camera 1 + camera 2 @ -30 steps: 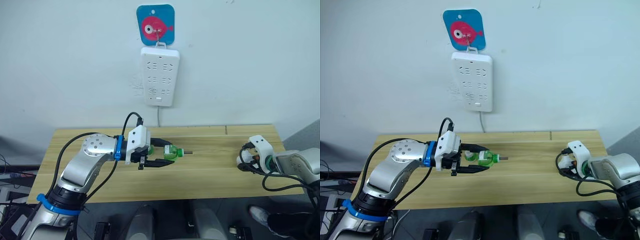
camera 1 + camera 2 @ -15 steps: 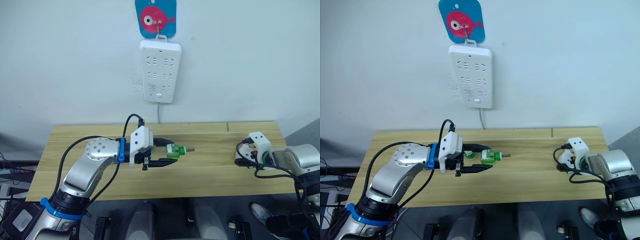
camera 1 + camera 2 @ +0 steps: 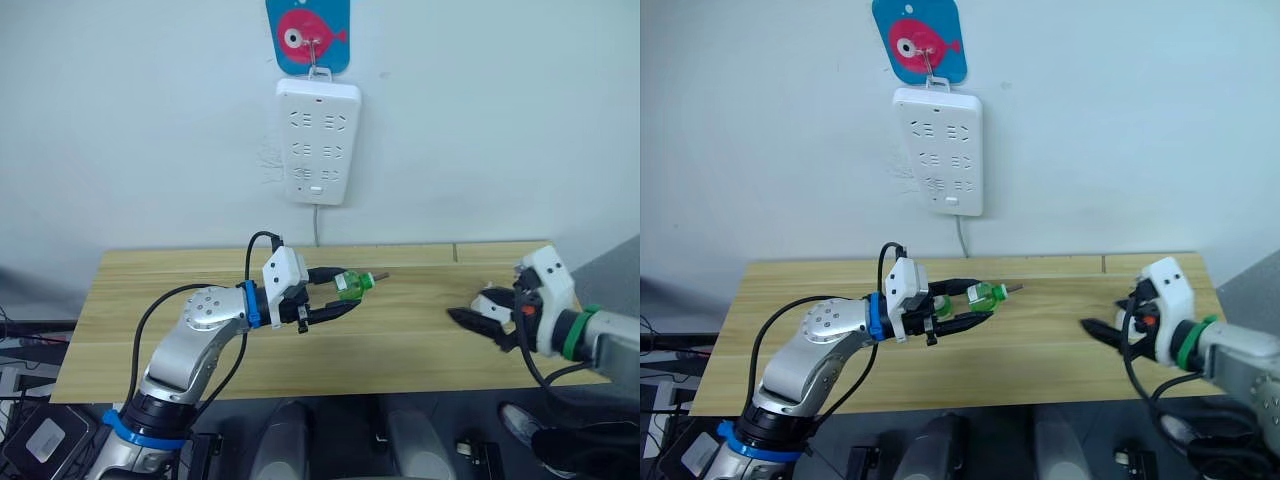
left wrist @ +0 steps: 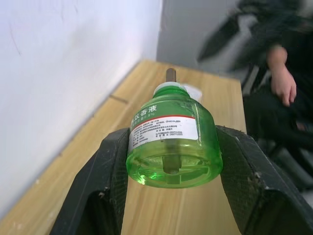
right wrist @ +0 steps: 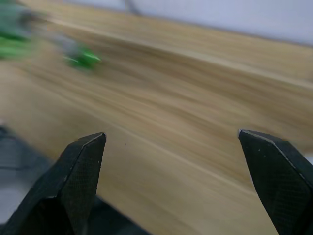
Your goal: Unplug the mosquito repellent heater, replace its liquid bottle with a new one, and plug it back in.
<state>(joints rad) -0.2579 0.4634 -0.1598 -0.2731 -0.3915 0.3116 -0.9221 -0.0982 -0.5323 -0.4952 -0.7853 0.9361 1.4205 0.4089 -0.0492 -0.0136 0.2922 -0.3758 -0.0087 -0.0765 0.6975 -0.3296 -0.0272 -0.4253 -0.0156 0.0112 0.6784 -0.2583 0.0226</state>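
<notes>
Backdrop: I see a pale wall with a white power strip (image 3: 319, 142) hung under a blue fish hook (image 3: 307, 35), its sockets bare, above a wooden worktop (image 3: 400, 340).
Left tool: my left tool (image 3: 340, 290) grips the green liquid bottle (image 3: 349, 285) by its body, wick pointing toward my right. It now sits tilted up compared with a second ago.
Right tool: my right tool (image 3: 478, 321) has lifted off the worktop and hangs over it, fingers spread wide and empty, where before it lay low at the right end.
Heater: the mosquito repellent heater (image 4: 193, 91) is probably the white shape beyond the bottle; unplugged, I judge.
Meaning: both arms are up, likely to pass the bottle from left to right next.
</notes>
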